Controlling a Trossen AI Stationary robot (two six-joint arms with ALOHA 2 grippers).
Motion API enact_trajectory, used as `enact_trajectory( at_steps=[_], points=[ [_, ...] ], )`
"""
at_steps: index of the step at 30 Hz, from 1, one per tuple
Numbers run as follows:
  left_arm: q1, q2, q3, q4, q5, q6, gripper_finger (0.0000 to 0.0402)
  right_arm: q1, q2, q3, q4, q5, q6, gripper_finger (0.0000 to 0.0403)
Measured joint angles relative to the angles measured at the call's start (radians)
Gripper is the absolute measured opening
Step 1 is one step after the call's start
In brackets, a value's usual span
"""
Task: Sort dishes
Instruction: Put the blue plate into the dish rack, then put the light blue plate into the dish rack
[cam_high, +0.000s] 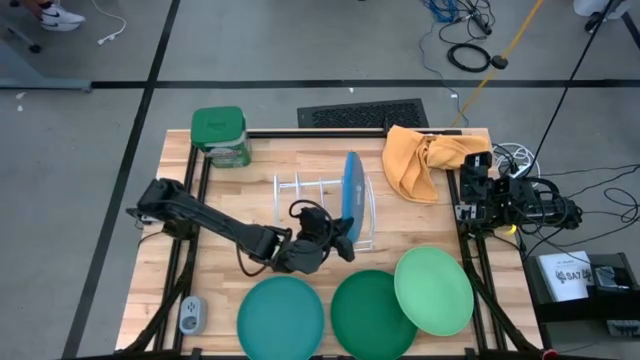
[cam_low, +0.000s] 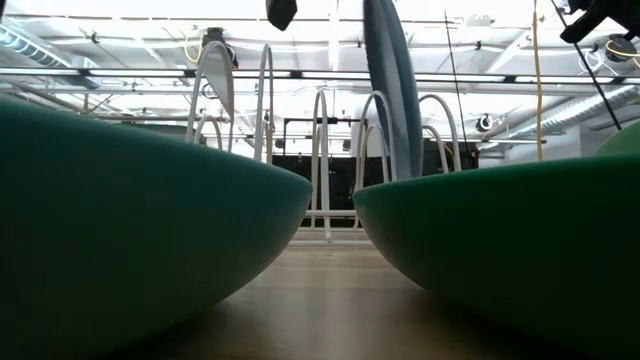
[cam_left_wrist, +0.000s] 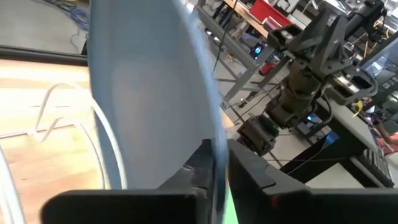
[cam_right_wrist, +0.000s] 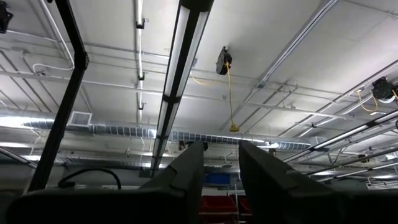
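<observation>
Wooden table (cam_high: 300, 290), ducted ceiling (cam_right_wrist: 280, 62).

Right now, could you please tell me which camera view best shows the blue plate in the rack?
The high view: the blue plate stands on edge in the white wire rack, with the left claw at its rim. The low view shows its edge between the rack's loops, the left wrist view a close blur, the right wrist view nothing.

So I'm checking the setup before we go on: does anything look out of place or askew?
Mostly tidy. The light green plate overlaps the dark green plate rather than lying flat, and an orange cloth sits crumpled by the rack.
</observation>
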Motion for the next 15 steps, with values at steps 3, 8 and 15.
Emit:
enact_trajectory(
  at_steps=[3, 8, 15],
  points=[
    [0.0, 0.003, 0.0, -0.001, 0.013, 0.0, 0.0066, 0.0, 0.0, 0.0, -0.004, 0.0, -0.001, 0.0098],
    [0.0, 0.003, 0.0, 0.002, 0.016, 0.0, 0.0087, 0.0, 0.0, 0.0, -0.006, 0.0, -0.002, 0.0098],
    [0.0, -0.001, 0.0, 0.004, 0.061, 0.005, 0.0105, 0.0, 0.0, 0.0, -0.017, 0.0, -0.002, 0.0098]
  ],
)
